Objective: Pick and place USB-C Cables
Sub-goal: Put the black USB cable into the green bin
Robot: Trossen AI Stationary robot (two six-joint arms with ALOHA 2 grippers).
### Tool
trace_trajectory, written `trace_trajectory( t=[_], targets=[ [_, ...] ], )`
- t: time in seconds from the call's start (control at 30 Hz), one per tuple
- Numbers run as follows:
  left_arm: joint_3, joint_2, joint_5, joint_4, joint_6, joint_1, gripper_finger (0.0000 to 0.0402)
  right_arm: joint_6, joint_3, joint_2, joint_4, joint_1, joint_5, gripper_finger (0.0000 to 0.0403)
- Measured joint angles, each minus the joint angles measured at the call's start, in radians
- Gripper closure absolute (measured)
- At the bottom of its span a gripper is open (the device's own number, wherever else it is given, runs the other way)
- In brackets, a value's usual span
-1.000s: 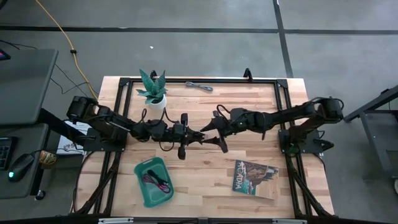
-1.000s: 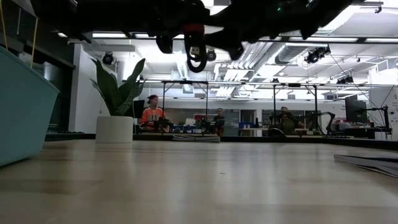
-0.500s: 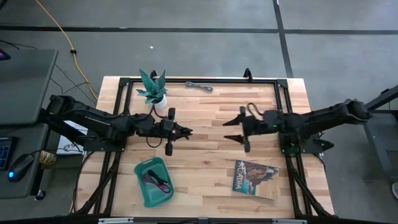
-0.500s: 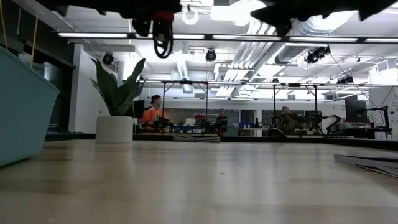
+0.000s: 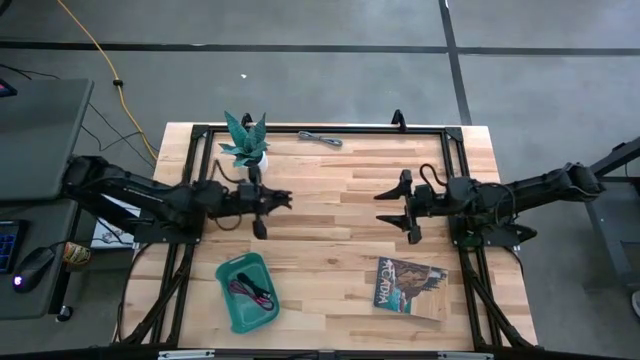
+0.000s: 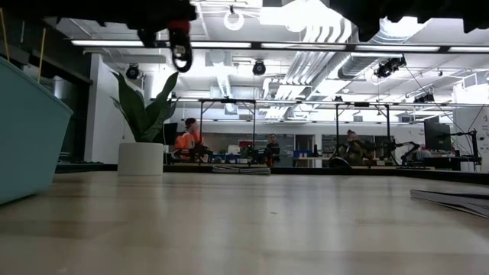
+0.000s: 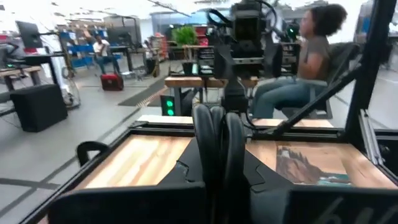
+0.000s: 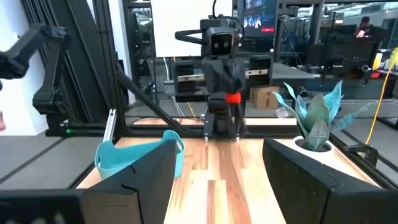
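We see a grey USB-C cable [image 5: 320,138] coiled flat on the table at twelve o'clock, near the far edge. A maroon-purple cable [image 5: 251,292] (with black strands tangled in) lies in the teal tray [image 5: 232,271] at seven o'clock.

Teal tray [image 6: 27,130] cut off leftward

A robotics lab: a wooden table [image 5: 330,215] in a black frame on concrete floor, more robot rigs [image 6: 359,149] behind, seated people [image 6: 186,139] at benches, ceiling ducts [image 6: 306,72].
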Motion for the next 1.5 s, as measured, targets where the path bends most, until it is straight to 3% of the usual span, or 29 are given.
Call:
trace_trajectory(
  t=[0.23, 0.4, 0.87, 0.97, 1.07, 1.13, 1.2, 1.33, 1.5],
  targets=[
    [-0.076, -0.213, 0.006, -0.105, 0.029, 0.001, 0.0401, -0.001, 0.0, 0.004, -0.013, 0.0, 0.0, 0.0171],
    [-0.094, -0.284, 0.019, -0.166, 0.007, -0.001, 0.0401, -0.001, 0.0, 0.004, -0.012, 0.0, 0.0, 0.0171],
    [-0.098, -0.287, 0.032, -0.178, 0.004, -0.001, 0.0401, -0.009, 0.0, 0.005, -0.018, -0.001, 0.0, 0.0171],
    [-0.098, -0.287, 0.082, -0.191, 0.018, -0.001, 0.0401, -0.009, 0.0, 0.005, -0.02, -0.001, 0.0, 0.0171],
    [-0.093, -0.287, 0.205, -0.21, 0.02, -0.003, 0.0401, -0.009, 0.0, 0.005, -0.02, -0.001, 0.0, 0.0171],
    [-0.061, -0.287, 0.294, -0.289, 0.017, -0.019, 0.0401, -0.009, 0.001, 0.005, -0.02, -0.001, 0.0, 0.0171],
    [-0.007, -0.284, 0.319, -0.415, 0.034, -0.061, 0.0401, -0.009, 0.001, 0.005, -0.02, -0.002, 0.0, 0.0171],
    [0.115, -0.243, 0.237, -0.705, 0.06, -0.18, 0.0401, -0.009, 0.001, 0.005, -0.02, -0.009, 0.0, 0.0171],
    [0.263, -0.147, 0.166, -0.898, -0.025, -0.362, 0.0401, -0.009, 0.001, 0.005, -0.021, -0.01, 0.001, 0.0171]
  ],
)
